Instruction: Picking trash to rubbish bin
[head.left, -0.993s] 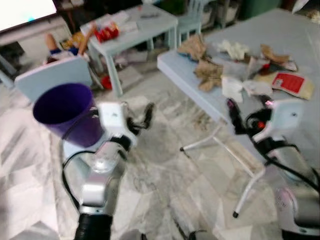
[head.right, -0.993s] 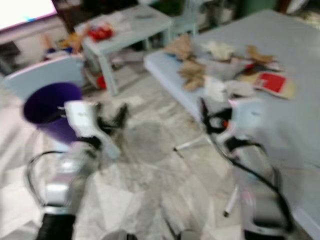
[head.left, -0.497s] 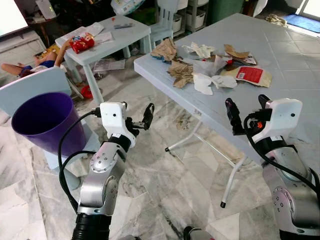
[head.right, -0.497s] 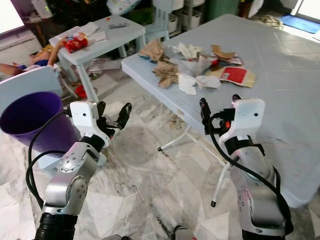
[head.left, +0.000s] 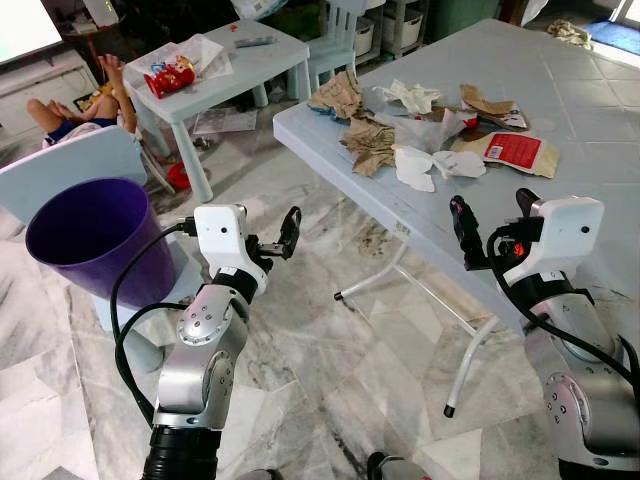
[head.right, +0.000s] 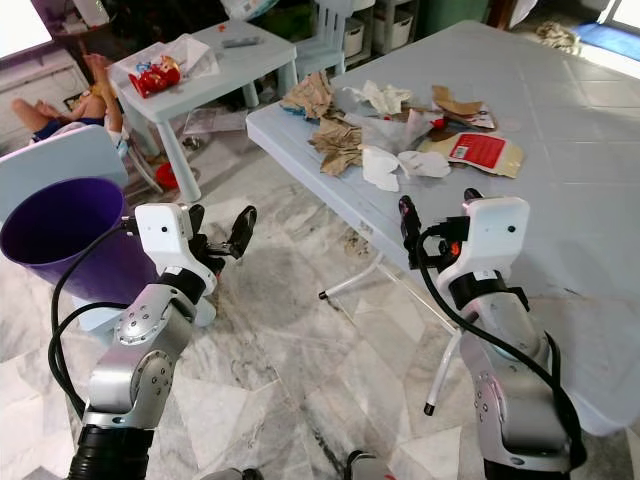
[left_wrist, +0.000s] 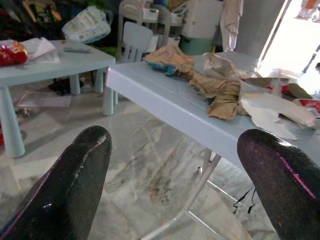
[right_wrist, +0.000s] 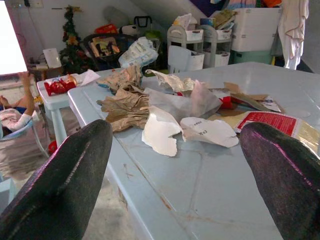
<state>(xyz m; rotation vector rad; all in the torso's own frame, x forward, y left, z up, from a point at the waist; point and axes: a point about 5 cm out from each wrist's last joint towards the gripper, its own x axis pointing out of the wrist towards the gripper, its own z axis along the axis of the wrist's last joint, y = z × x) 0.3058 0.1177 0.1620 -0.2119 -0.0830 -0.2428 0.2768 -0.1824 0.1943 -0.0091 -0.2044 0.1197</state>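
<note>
A pile of trash lies on the big pale-blue table (head.left: 600, 110): crumpled brown paper (head.left: 372, 142), white paper scraps (head.left: 412, 166) and a red-labelled packet (head.left: 513, 151). The purple bin (head.left: 95, 235) stands at the left, on the seat of a pale chair. My left gripper (head.left: 274, 233) is open and empty, held over the floor between the bin and the table. My right gripper (head.left: 491, 216) is open and empty at the table's near edge, short of the pile; its wrist view has the white scraps (right_wrist: 161, 131) ahead between the fingers (right_wrist: 65, 185).
A small pale-blue table (head.left: 255, 50) with a red snack pack and papers stands at the back left. A person reclines in a seat at the far left (head.left: 60, 108). The big table's folding legs (head.left: 470, 350) stand on the marble floor between my arms.
The head view has swung a little and gone from blurred to sharp. Both arms hold about the same pose, with the grippers open throughout.
</note>
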